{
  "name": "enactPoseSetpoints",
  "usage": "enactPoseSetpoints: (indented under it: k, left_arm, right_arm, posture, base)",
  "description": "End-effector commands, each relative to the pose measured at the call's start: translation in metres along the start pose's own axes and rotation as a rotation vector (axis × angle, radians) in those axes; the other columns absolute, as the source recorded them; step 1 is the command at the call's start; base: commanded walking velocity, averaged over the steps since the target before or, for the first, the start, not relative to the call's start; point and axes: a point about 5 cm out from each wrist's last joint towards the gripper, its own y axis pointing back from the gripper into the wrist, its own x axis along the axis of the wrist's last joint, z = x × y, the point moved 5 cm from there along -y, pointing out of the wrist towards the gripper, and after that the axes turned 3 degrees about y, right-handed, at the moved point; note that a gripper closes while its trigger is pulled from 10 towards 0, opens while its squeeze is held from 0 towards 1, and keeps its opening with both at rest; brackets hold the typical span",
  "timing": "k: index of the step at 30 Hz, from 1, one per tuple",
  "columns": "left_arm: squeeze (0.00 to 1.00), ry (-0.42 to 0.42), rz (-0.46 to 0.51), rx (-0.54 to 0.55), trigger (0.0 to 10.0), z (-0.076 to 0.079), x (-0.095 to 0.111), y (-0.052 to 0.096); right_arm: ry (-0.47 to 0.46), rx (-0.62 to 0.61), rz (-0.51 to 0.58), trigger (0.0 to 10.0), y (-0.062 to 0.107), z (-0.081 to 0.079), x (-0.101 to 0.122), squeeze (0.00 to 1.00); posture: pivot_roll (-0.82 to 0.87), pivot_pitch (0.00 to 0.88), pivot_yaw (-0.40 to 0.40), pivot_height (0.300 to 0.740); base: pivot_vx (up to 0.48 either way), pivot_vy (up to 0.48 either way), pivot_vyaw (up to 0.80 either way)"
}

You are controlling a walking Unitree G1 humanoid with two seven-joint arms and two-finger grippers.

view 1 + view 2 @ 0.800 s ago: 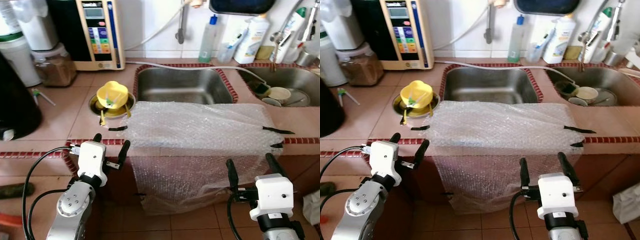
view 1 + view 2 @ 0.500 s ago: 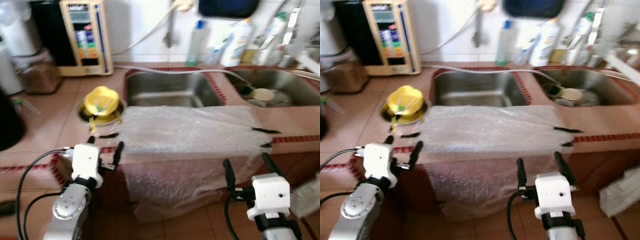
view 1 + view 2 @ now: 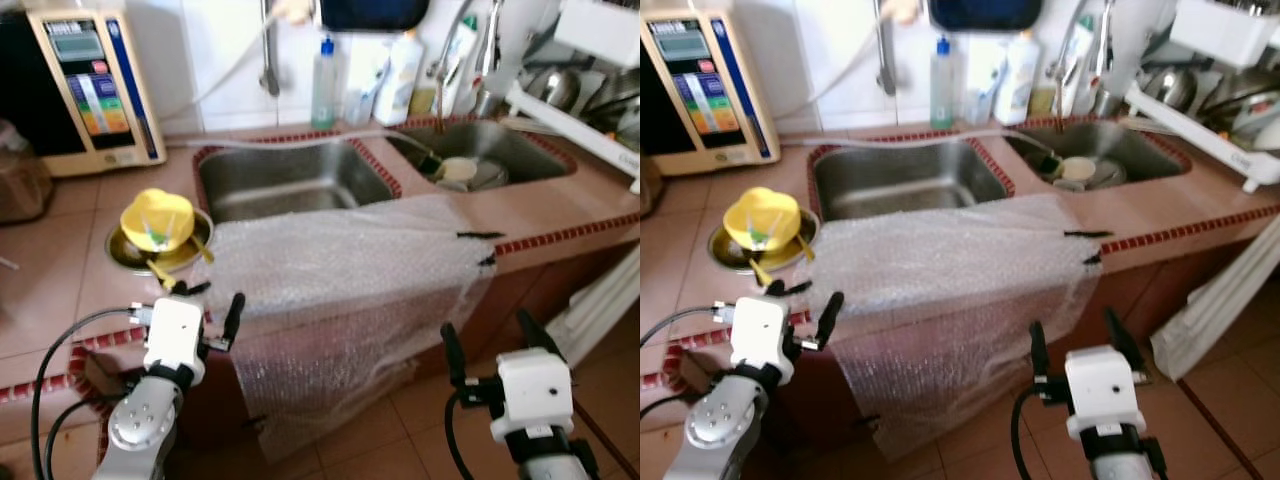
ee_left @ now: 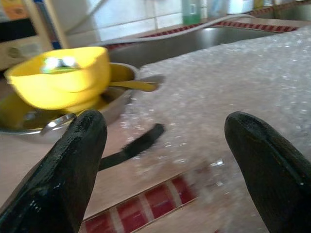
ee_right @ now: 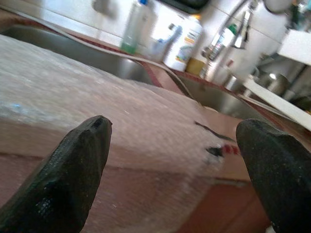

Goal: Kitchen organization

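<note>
A sheet of bubble wrap [image 3: 340, 260] lies over the tiled counter's front edge and hangs down the cabinet, held by black tape strips [image 3: 478, 236]. A yellow bowl [image 3: 155, 215] with a yellow spoon sits in a metal dish [image 3: 122, 252] left of the wrap. My left gripper [image 3: 205, 298] is open at the counter edge, just short of the wrap's left corner; its wrist view looks across the bubble wrap [image 4: 233, 77] toward the yellow bowl [image 4: 63, 77]. My right gripper [image 3: 487, 335] is open, low in front of the hanging wrap, nothing between its fingers [image 5: 82, 160].
An empty steel sink [image 3: 290, 175] lies behind the wrap, and a second sink [image 3: 510, 140] holds dishes [image 3: 457, 168]. A water purifier [image 3: 90, 90] stands back left, bottles [image 3: 323, 80] along the wall, and a dish rack [image 3: 590, 110] far right. Tiled floor [image 3: 400, 440] lies below.
The whole picture has swung, so the counter sits further left and the dish rack has come into view: the camera moved. Both grippers keep the same open pose near the counter edge.
</note>
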Motion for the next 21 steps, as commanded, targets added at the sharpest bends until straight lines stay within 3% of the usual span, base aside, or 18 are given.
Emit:
enactPoseSetpoints:
  k: [1,12,21]
  left_arm:
    - [0.0,-0.019,0.019,0.013,10.0,-0.002,0.005,-0.002]
    - [0.0,-0.043,0.035,0.028,10.0,-0.006,0.007,-0.003]
    - [0.0,0.009,0.085,0.038,10.0,-0.006,0.026,-0.016]
  right_arm:
    - [0.023,0.029,0.012,10.0,-0.001,-0.004,0.001,0.0]
    - [0.019,0.023,0.009,10.0,0.0,-0.004,0.001,0.0]
    - [0.02,0.008,0.025,10.0,-0.004,0.003,0.004,0.0]
  posture:
    - [0.07,0.0,-0.006,0.74]
    - [0.07,0.0,0.0,0.74]
    - [0.07,0.0,-0.002,0.74]
  base:
    - [0.0,0.0,0.79]
    - [0.0,0.0,0.72]
    - [0.0,0.0,0.0]
